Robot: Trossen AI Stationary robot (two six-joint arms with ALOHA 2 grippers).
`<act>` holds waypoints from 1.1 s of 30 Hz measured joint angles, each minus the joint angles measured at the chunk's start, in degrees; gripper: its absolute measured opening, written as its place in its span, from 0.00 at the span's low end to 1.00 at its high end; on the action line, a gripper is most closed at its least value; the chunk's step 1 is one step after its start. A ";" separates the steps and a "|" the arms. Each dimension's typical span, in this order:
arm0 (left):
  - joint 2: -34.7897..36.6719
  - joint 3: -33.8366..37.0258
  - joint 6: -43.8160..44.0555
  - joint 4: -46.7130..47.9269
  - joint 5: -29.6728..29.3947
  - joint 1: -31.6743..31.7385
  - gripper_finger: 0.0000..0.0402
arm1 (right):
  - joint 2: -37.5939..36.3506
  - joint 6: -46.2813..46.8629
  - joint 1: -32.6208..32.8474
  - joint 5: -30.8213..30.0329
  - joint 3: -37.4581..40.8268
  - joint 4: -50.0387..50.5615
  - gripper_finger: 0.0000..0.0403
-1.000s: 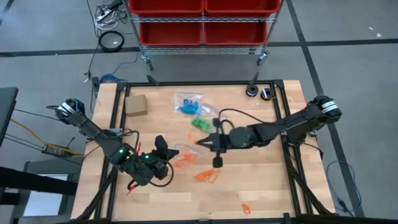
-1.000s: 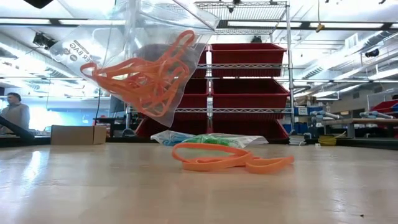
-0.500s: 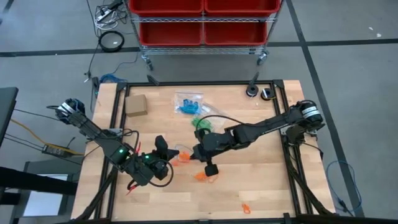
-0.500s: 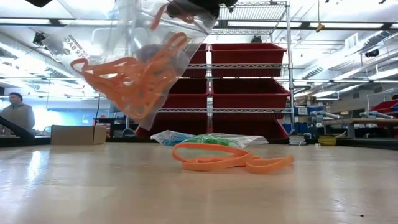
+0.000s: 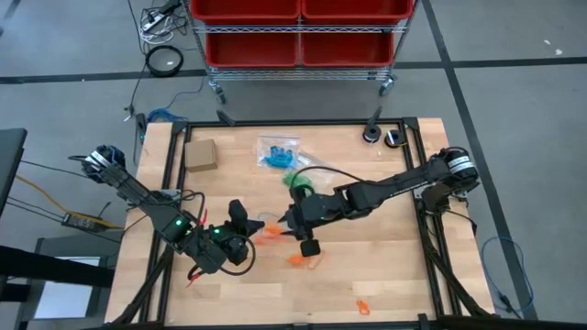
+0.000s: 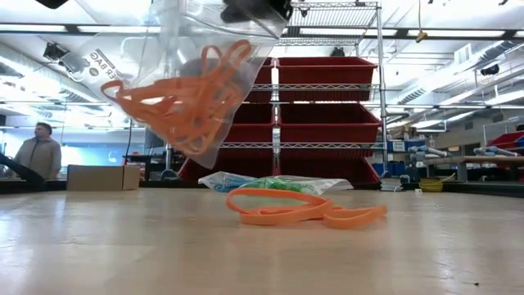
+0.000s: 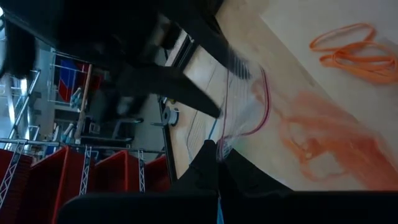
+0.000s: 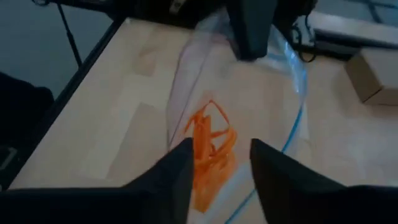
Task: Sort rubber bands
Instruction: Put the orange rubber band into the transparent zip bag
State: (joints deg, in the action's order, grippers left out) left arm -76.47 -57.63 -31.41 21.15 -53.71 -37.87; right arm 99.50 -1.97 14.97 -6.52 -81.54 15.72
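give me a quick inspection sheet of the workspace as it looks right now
surface: wooden table, black frame.
job's things: orange rubber bands in a clear bag held off the table; loose orange bands on the wood; bags of blue bands and green bands.
clutter: cardboard box.
grippers: left gripper shut on the clear bag's edge; right gripper open over the bag's mouth.
cables: on the floor, left of the table.
surroundings: red bins on a rack; a person far off.

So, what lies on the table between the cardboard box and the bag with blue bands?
Nothing: in the high view, the wood between the cardboard box and the bag with blue bands is bare.
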 joint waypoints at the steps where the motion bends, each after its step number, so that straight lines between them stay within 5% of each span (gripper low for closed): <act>1: 0.00 0.00 -0.01 -0.02 0.00 0.00 0.00 | -0.74 0.06 0.52 -1.66 0.00 0.52 0.42; 7: 0.00 0.00 -0.01 -0.03 1.06 0.00 0.00 | -5.80 1.35 5.99 -15.63 -0.01 9.97 0.48; 13: 0.00 0.00 0.04 -0.23 1.31 0.01 0.00 | -7.14 12.26 10.78 -20.78 4.93 19.94 0.43; 24: 0.00 0.00 0.13 -0.69 2.01 0.00 0.00 | -4.66 24.16 13.80 -16.93 31.81 -10.35 0.40; 33: 0.00 0.04 0.16 -0.91 2.10 0.00 0.00 | 2.06 22.63 14.31 -13.61 37.20 -20.45 0.40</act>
State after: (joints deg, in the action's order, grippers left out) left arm -76.47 -57.58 -31.24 20.24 -51.62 -37.87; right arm 101.56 20.66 29.28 -20.13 -44.34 -4.73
